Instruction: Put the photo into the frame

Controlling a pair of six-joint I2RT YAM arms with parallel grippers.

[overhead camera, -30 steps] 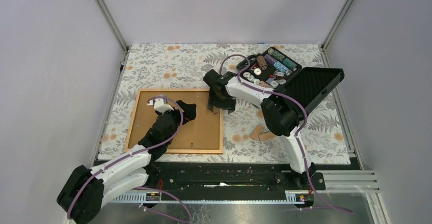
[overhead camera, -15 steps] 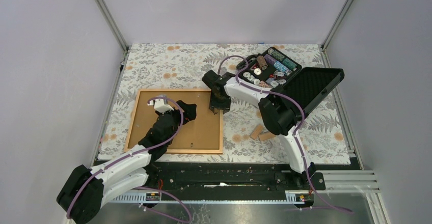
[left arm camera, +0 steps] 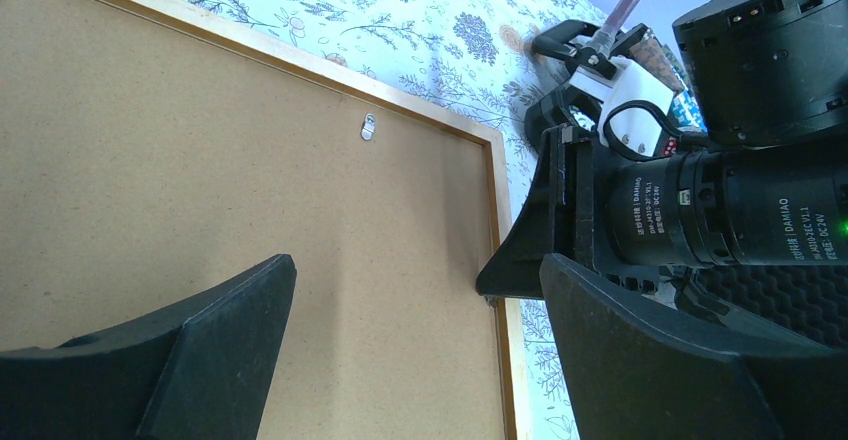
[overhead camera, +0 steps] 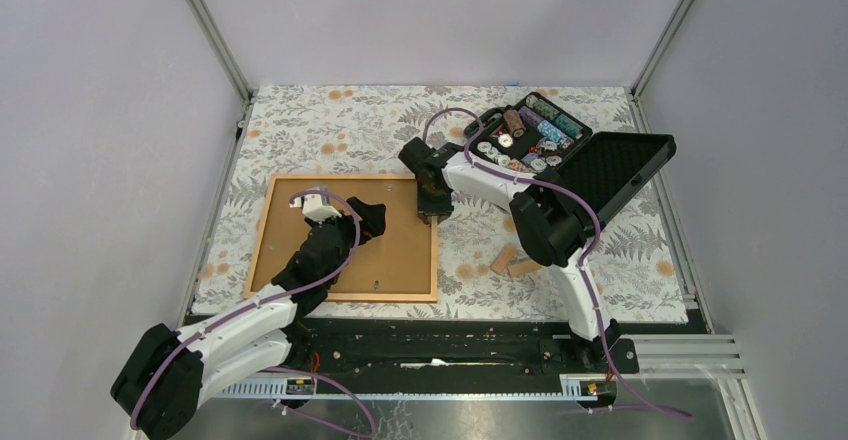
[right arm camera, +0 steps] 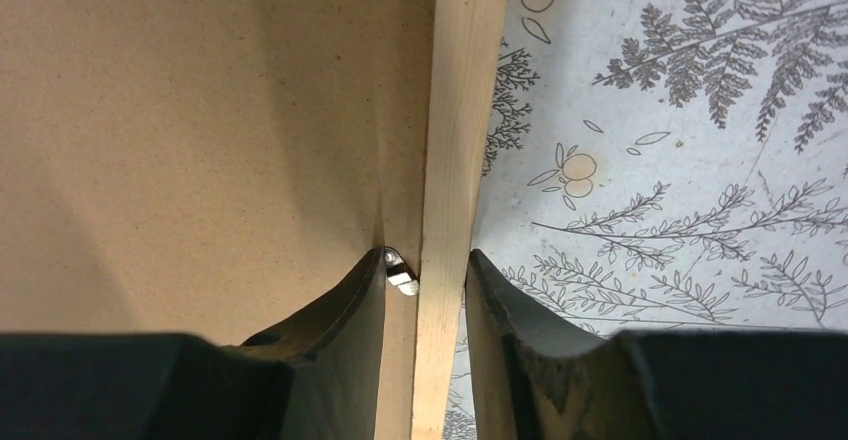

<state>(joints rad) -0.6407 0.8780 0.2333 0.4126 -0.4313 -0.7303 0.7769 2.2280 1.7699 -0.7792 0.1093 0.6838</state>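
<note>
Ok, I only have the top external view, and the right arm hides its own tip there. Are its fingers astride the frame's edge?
Observer: Yes. In the right wrist view, the right fingers straddle the frame along its wooden rail. One is over the backing board, the other over the tablecloth.
Operator: Anything in the gap?
Observer: A small metal tab sits between the inner finger and the rail.
Operator: And the left arm?
Observer: The left fingers are spread wide above the board, holding nothing.
</note>
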